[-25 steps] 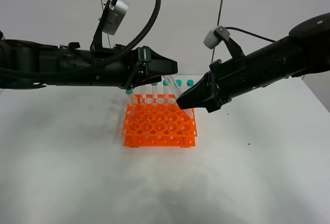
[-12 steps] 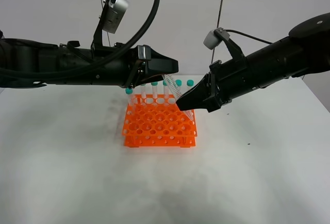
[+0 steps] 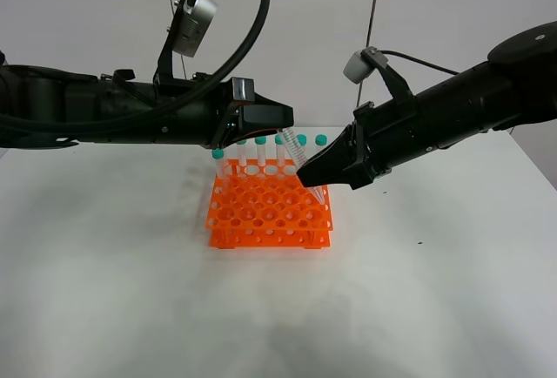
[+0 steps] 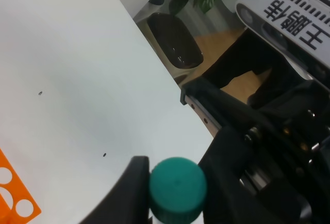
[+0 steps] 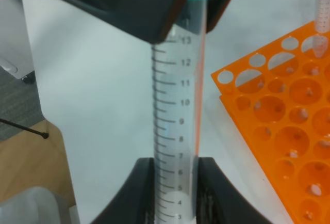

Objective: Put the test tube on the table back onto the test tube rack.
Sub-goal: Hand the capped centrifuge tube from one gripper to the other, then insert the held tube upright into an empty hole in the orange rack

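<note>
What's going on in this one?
Both arms are on one test tube. The right pincer clamps its lower body and the left pincer is shut on its teal cap, holding it tilted by the back right corner of the orange test tube rack. It is not yet seated upright; other tubes stand in the back row.

The high camera stands before the counter and looks down on it from some way off, with the rack in the middle. The left wrist camera looks very closely along the left claw, the right one along the right claw. All three share the tube.
</note>
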`<act>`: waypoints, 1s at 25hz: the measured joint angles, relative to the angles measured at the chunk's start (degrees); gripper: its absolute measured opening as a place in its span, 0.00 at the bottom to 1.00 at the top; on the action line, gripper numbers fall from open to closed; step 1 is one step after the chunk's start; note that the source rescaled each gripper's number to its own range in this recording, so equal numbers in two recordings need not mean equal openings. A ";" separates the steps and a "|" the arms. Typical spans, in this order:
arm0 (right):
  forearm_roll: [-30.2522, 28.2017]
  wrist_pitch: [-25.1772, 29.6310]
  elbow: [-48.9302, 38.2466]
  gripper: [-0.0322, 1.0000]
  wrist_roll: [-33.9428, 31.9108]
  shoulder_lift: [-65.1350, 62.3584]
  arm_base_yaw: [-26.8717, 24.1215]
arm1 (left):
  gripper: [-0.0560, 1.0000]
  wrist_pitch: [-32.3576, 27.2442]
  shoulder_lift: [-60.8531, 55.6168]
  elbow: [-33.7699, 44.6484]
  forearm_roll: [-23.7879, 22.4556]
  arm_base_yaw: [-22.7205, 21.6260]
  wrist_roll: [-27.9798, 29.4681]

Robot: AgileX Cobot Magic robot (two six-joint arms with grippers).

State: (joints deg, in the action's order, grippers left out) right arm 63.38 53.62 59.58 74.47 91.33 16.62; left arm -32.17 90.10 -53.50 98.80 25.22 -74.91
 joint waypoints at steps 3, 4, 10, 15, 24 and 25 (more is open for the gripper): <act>0.00 0.00 0.00 0.04 0.00 0.00 0.00 | 0.05 0.00 0.00 0.00 0.00 0.00 0.00; 0.00 0.00 0.00 0.04 0.00 0.00 0.00 | 0.05 0.00 0.00 0.00 0.00 0.00 0.00; 0.00 -2.66 0.00 0.63 -3.01 0.00 0.00 | 0.05 -0.56 0.00 0.00 0.00 0.00 0.00; -2.59 -1.72 0.68 0.97 -7.43 0.00 0.00 | 0.05 -0.64 0.00 0.00 0.00 0.00 0.00; -28.78 12.09 18.97 1.00 -39.25 0.00 0.00 | 0.05 -0.69 0.00 0.00 0.00 0.00 0.00; -31.57 12.76 20.70 1.00 -42.35 0.00 0.00 | 0.05 -0.69 0.00 0.00 0.00 0.00 0.00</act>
State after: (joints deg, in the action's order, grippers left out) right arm 31.81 66.38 80.28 32.12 91.33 16.62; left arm -32.86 90.10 -53.50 98.80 25.22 -74.91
